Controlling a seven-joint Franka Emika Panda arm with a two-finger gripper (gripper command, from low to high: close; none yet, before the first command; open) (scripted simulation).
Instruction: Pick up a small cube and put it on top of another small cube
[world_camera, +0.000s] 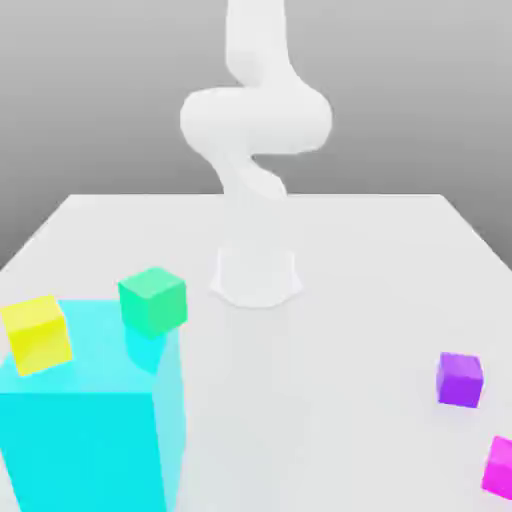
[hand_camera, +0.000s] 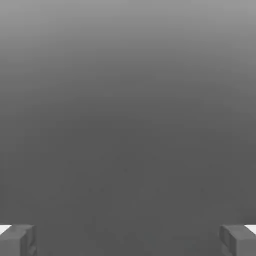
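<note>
My gripper (hand_camera: 128, 240) gapes wide, empty; white table (world_camera: 330, 300) under grey walls, small cube (world_camera: 459, 379) near its edge.

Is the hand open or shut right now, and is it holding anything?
Open and empty. In the hand view the hand has its two fingertips far apart at opposite edges, with nothing between them. The violet-purple cube sits on the table.

The white arm (world_camera: 255, 130) rises from its base and curls overhead. The gripper (hand_camera: 128, 240) stands wide open, its two grey fingertips (hand_camera: 20, 240) far apart with nothing between them.
</note>
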